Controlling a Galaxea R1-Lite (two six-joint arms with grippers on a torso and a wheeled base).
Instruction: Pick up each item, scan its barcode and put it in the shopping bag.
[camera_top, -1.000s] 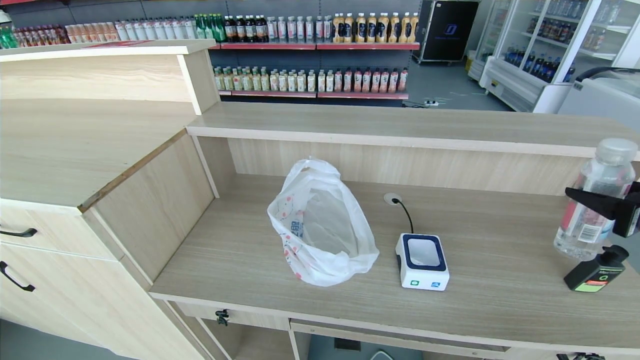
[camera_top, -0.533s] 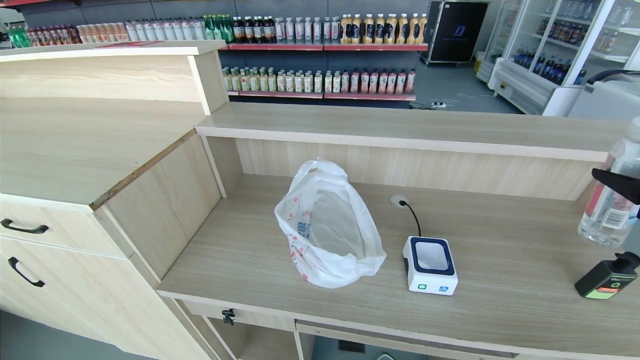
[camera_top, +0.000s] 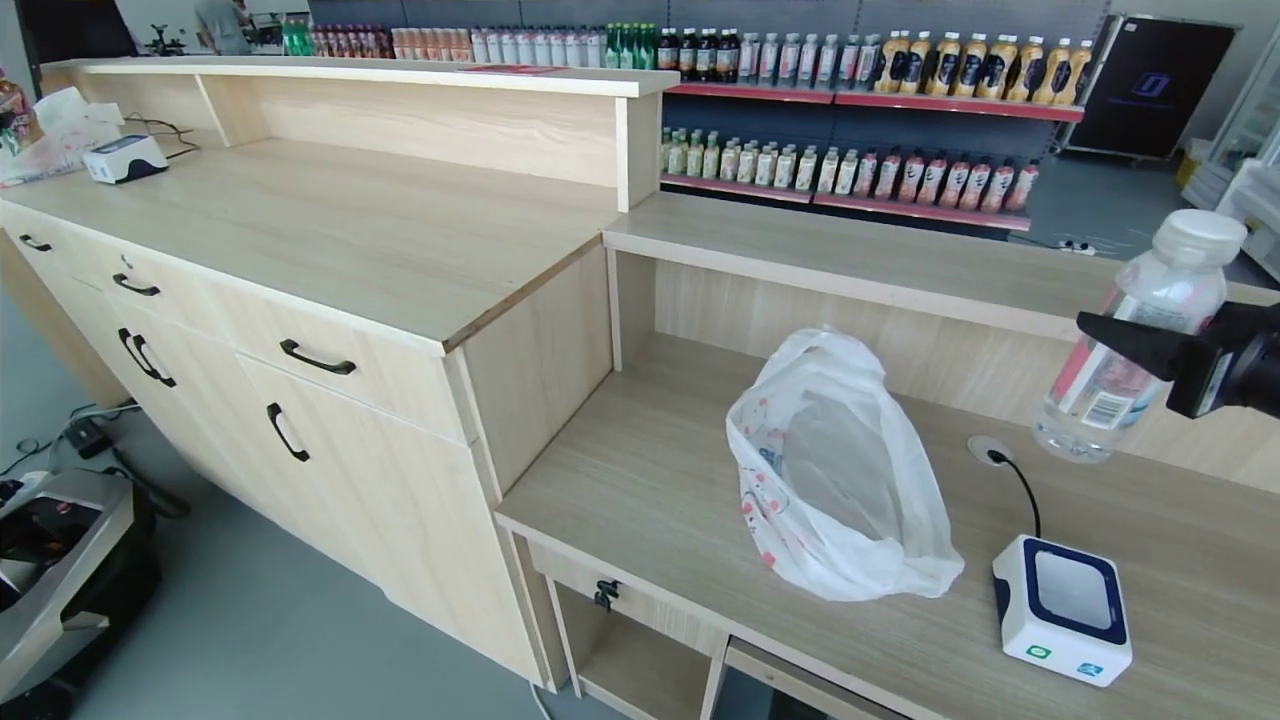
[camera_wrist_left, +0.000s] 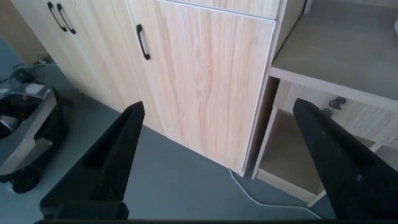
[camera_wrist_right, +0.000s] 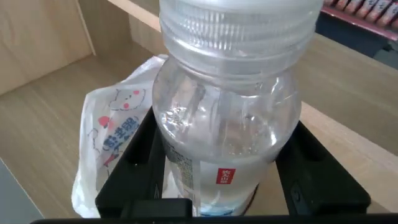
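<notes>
One item up: grips bottle (camera_top: 1150, 290) upright in clamped right claw (camera_top: 1115, 350), off bench (camera_top: 680, 470) near scanner (camera_top: 1065, 600), likely on its way to bag (camera_top: 840, 470); left claw (camera_wrist_left: 217, 155) spread wide, empty.

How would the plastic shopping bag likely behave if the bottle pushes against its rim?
The shopping bag is thin, wrinkled film, so its rim would probably fold under the bottle rather than resist. It looks empty and stands free on the counter, so it may slide or slump.

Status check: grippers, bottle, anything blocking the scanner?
Right gripper shut on water bottle, held above counter. Left gripper open, empty. Shopping bag stands open beside uncovered scanner.
</notes>
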